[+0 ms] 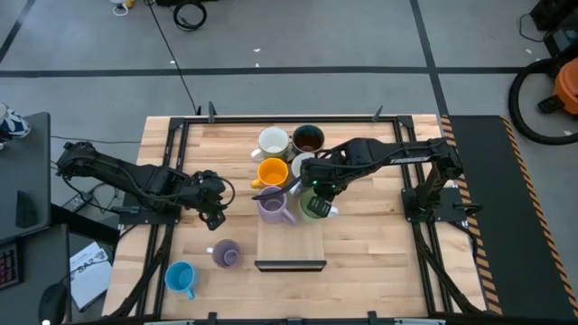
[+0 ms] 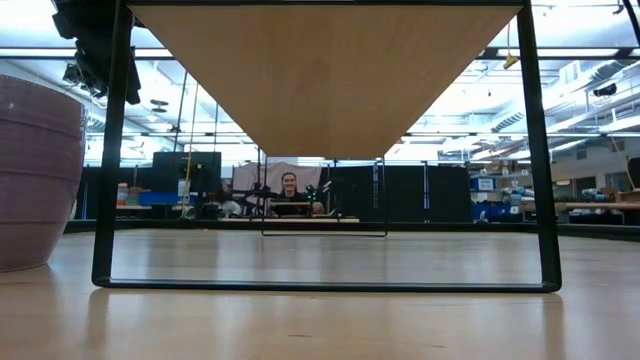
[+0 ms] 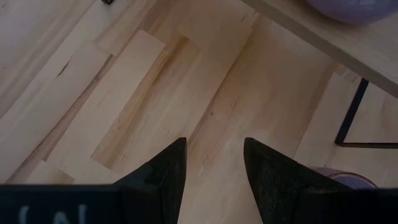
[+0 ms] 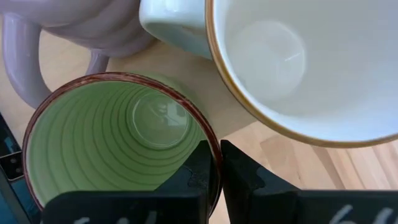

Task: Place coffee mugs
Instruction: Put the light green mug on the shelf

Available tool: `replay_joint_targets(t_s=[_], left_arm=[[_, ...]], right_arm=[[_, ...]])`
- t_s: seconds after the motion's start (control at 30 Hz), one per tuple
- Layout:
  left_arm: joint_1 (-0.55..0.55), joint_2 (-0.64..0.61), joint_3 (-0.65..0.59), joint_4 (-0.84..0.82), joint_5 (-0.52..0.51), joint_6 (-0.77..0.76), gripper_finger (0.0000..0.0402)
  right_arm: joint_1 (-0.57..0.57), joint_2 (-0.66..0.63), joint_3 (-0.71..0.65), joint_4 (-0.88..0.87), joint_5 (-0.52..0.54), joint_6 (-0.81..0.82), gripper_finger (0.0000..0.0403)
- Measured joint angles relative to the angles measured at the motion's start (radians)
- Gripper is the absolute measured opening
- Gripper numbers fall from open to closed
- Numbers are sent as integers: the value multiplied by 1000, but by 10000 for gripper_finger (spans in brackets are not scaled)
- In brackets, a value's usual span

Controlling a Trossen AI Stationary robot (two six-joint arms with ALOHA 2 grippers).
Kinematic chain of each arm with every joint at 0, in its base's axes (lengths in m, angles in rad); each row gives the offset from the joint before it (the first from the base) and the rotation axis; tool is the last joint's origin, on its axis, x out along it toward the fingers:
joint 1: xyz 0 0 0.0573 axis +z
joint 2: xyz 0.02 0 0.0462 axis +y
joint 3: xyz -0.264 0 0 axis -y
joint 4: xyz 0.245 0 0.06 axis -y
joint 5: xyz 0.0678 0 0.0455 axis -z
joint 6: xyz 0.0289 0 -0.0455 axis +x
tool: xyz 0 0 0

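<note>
Mugs clustered on a raised wooden shelf [image 1: 291, 242] at the middle of the table [image 1: 379, 262], seen from above: white mug [image 1: 273, 142], dark mug [image 1: 308, 139], orange mug [image 1: 272, 171], another white mug [image 1: 302, 166], lavender mug [image 1: 274, 209], green mug [image 1: 315, 208]. Off the shelf, near the front left: second lavender mug [image 1: 226, 254] and blue mug [image 1: 181, 277]. Right gripper [image 1: 318, 191] over the green mug; left gripper [image 1: 213, 204] just left of the shelf, carrying nothing.

From table height: only the shelf's black frame [image 2: 110, 180], its wooden underside, and a lavender mug [image 2: 35, 170] at the edge. Person far behind in the room.

Left wrist: fingers [image 3: 163, 177] spread apart over bare wood, nothing between them.

Right wrist: fingers [image 4: 199, 174] pinched on the green mug's rim [image 4: 118, 146], one inside, one outside. White mug [image 4: 305, 62] and lavender mug [image 4: 81, 25] pressed close around.

Likely trouble: a thin rim pinch slipping or tilting on lift, or the crowded neighbours getting nudged off the shelf.
</note>
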Motion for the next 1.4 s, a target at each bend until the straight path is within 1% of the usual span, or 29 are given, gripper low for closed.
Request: replay_joint_targets(t_s=[0.2,0.47,1.03,1.4], left_arm=[[0,0,0,2,0,0,167],[0,0,0,2,0,0,167],[0,0,0,2,0,0,167],[0,0,0,2,0,0,167]], right_arm=[[0,0,0,7,8,0,32],[1,0,0,35,16,1,48],[0,0,0,38,14,1,52],[0,-1,-1,41,8,1,95]])
